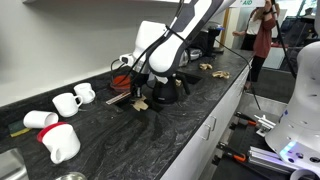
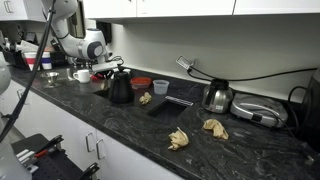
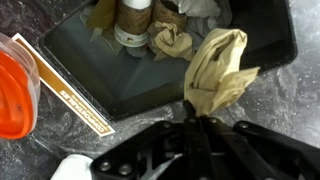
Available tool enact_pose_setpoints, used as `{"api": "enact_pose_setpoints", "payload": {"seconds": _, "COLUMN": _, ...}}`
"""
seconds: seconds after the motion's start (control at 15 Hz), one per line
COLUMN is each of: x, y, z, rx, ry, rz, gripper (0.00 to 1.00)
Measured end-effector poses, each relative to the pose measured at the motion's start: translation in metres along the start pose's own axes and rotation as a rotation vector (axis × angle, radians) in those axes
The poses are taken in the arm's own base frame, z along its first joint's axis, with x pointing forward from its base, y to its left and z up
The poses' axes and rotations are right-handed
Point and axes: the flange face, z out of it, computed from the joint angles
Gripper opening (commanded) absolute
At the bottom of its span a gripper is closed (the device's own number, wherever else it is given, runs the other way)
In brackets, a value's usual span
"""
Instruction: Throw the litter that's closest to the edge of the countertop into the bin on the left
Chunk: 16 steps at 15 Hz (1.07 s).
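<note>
Black gripper (image 3: 197, 125) pinches a crumpled tan paper wad (image 3: 215, 68) by its tip over the black bin (image 3: 85, 65). Looks featherlight and squashy.

The worktop (image 2: 130, 125) is dark speckled stone, polished, faintly glossy. The litter (image 3: 218, 65) in the matt black pincer (image 3: 197, 120) is crumpled brown paper, rough and dull. The bin (image 3: 85, 65) is smooth black plastic. The kettle (image 2: 218, 96) is shiny metal; the mugs (image 1: 68, 102) glossy white ceramic.

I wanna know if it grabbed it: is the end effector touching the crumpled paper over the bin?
Touching. Wrist view shows the end effector pinching the crumpled paper.
</note>
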Motion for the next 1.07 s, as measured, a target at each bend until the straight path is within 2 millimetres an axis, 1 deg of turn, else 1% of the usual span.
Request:
{"api": "enact_pose_setpoints", "payload": {"seconds": 0.07, "x": -0.002, "y": 0.002, "z": 0.007, "rx": 0.005, "ry": -0.009, "rz": 0.005, "gripper": 0.32}}
{"api": "enact_pose_setpoints", "payload": {"seconds": 0.13, "x": -0.004, "y": 0.003, "z": 0.014, "rx": 0.012, "ry": -0.016, "rz": 0.017, "gripper": 0.14}}
{"api": "enact_pose_setpoints", "payload": {"seconds": 0.27, "x": -0.005, "y": 0.004, "z": 0.023, "rx": 0.026, "ry": -0.02, "rz": 0.041, "gripper": 0.29}}
{"api": "enact_pose_setpoints", "payload": {"seconds": 0.33, "x": -0.004, "y": 0.004, "z": 0.024, "rx": 0.028, "ry": -0.018, "rz": 0.046, "gripper": 0.32}}
{"api": "enact_pose_setpoints", "payload": {"seconds": 1.0, "x": -0.002, "y": 0.005, "z": 0.022, "rx": 0.029, "ry": -0.016, "rz": 0.05, "gripper": 0.33}}
{"api": "enact_pose_setpoints", "payload": {"seconds": 1.07, "x": -0.002, "y": 0.005, "z": 0.022, "rx": 0.029, "ry": -0.016, "rz": 0.05, "gripper": 0.58}}
